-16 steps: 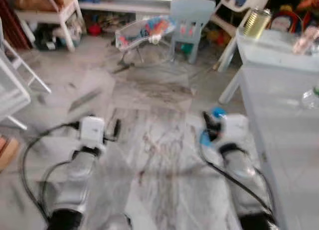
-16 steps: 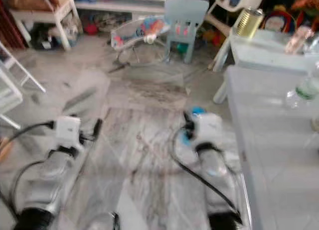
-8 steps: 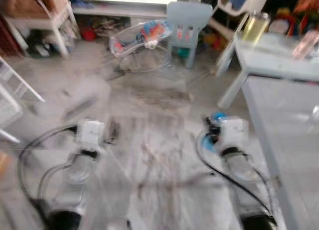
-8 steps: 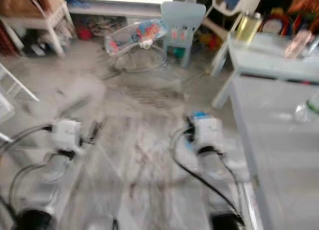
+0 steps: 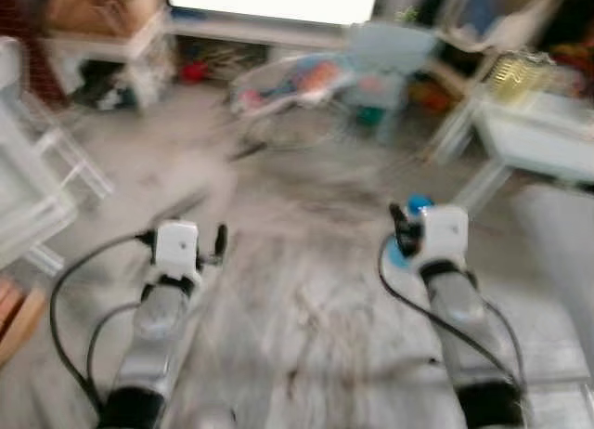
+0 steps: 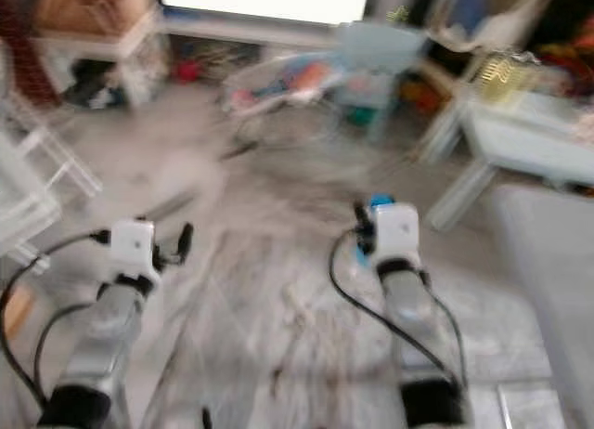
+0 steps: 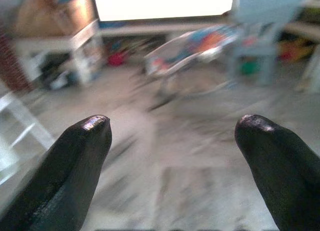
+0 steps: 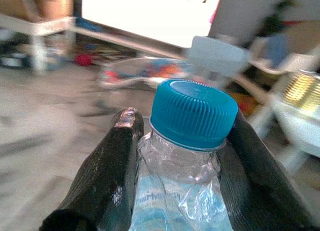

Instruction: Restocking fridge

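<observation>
The right gripper point(image 8: 182, 156) is clamped on a clear plastic water bottle point(image 8: 182, 191) just below its blue cap point(image 8: 194, 111), one black finger point(image 8: 107, 171) pressed against each side of the neck. From the head views the bottle's blue cap point(image 5: 418, 204) pokes up in front of the right wrist, held low over the marbled floor point(image 5: 306, 290). The left gripper point(image 7: 172, 141) is released — its two fingertips point(image 7: 85, 136) stand wide apart with nothing between them — and the left arm is stretched forward over the floor. The head views are blurred. Ahead lie a baby bouncer point(image 5: 288, 81), a pale blue child's chair point(image 5: 390, 62) and, off to the right, a white table point(image 5: 543, 136) carrying a gold-coloured tin point(image 5: 515, 74)
</observation>
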You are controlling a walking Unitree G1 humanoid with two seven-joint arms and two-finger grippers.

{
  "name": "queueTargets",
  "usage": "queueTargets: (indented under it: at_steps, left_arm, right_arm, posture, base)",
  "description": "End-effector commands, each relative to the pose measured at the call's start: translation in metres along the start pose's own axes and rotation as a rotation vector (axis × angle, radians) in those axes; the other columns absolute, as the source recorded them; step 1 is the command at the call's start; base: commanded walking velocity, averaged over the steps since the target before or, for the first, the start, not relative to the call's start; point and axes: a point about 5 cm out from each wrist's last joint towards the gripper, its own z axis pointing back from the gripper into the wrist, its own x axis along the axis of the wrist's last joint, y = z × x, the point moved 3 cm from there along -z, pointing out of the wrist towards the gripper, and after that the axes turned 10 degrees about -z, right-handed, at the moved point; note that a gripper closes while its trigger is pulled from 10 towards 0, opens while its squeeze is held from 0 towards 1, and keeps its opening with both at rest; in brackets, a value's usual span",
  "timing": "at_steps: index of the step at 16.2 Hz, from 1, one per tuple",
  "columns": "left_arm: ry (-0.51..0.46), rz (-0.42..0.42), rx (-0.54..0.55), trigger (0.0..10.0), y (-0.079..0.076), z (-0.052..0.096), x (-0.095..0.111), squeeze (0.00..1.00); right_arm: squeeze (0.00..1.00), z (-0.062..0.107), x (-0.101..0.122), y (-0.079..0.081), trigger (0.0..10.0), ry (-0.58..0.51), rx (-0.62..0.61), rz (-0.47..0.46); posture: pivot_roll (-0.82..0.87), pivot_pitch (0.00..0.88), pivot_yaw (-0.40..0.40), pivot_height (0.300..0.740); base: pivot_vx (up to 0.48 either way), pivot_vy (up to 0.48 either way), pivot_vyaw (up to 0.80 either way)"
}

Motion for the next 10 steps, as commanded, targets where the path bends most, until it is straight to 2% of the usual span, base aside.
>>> queueTargets:
  at_steps: [1,4,6,7,8,10]
  left_arm:
    - [0.012,-0.006,0.007,10.0,-0.001,0.001,-0.002,0.00]
    - [0.023,-0.016,0.017,10.0,0.002,0.000,-0.004,0.00]
    - [0.011,-0.021,0.002,10.0,0.002,-0.005,0.000,0.00]
    - [0.074,-0.014,-0.022,10.0,-0.007,-0.007,-0.007,0.00]
    - [0.067,-0.013,-0.082,10.0,-0.016,-0.007,-0.007,0.00]
    - [0.060,-0.002,-0.097,10.0,-0.016,-0.004,-0.008,0.00]
  right_arm:
    - [0.00,-0.002,0.007,0.002,10.0,-0.031,0.019,-0.006]
    - [0.00,-0.002,0.007,0.004,10.0,-0.041,0.019,-0.018]
    - [0.00,-0.001,0.007,0.000,10.0,-0.052,-0.018,-0.027]
    - [0.00,0.001,0.006,-0.005,10.0,-0.055,-0.049,-0.036]
    - [0.00,0.003,0.004,-0.008,10.0,-0.053,-0.071,-0.046]
    - [0.00,0.009,0.002,-0.009,10.0,-0.051,-0.077,-0.026]
  posture:
    - [0.06,0.067,-0.082,0.740]
    - [0.05,0.062,-0.056,0.740]
    - [0.04,0.058,-0.026,0.740]
    - [0.04,0.058,-0.018,0.740]
    - [0.03,0.060,-0.010,0.740]
    - [0.02,0.063,-0.007,0.740]
  base:
    - [0.000,0.000,0.79]
    - [0.000,0.000,0.79]
    - [0.000,0.000,0.00]
    - [0.000,0.000,0.00]
    - [0.000,0.000,0.00]
    - [0.000,0.000,0.00]
